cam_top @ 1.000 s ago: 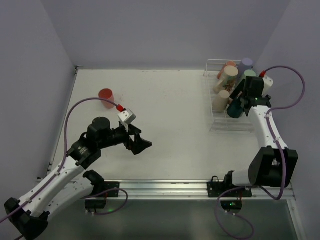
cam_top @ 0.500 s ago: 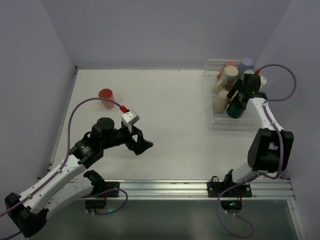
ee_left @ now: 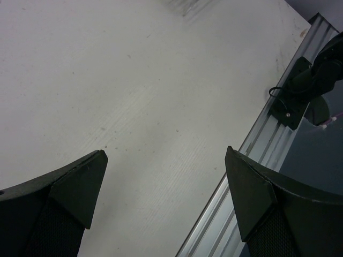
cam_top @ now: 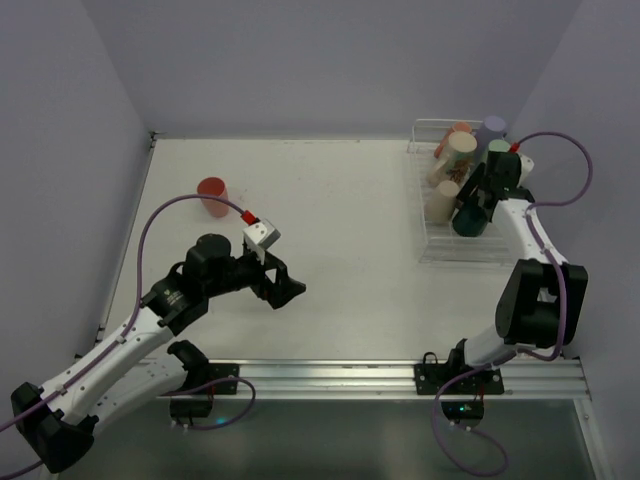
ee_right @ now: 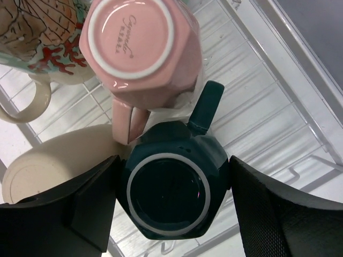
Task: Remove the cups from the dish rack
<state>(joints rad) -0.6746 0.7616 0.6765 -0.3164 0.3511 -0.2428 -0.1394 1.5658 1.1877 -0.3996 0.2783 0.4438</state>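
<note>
The white wire dish rack [cam_top: 440, 256] stands at the right of the table with several cups in it. My right gripper [cam_top: 470, 207] is down in the rack, its jaws closed against both sides of an upside-down dark green mug [ee_right: 171, 193], which rests on the rack's wires [ee_right: 257, 107]. A pink mug [ee_right: 139, 43], a cream patterned mug [ee_right: 43, 37] and a tan cup [ee_right: 53, 166] lie close behind it. A red cup [cam_top: 212, 192] stands on the table at the left. My left gripper [cam_top: 285, 290] is open and empty above bare table [ee_left: 166, 155].
A tan tumbler [cam_top: 455, 155], a salmon cup [cam_top: 458, 130], a lavender cup [cam_top: 494, 127] and a light green cup [cam_top: 499, 148] fill the rack's far end. The table's metal front rail [ee_left: 268, 150] lies near my left gripper. Walls close in on both sides.
My right gripper has moved a little further into the rack and settled around the dark green mug. My left arm has stayed almost still.
</note>
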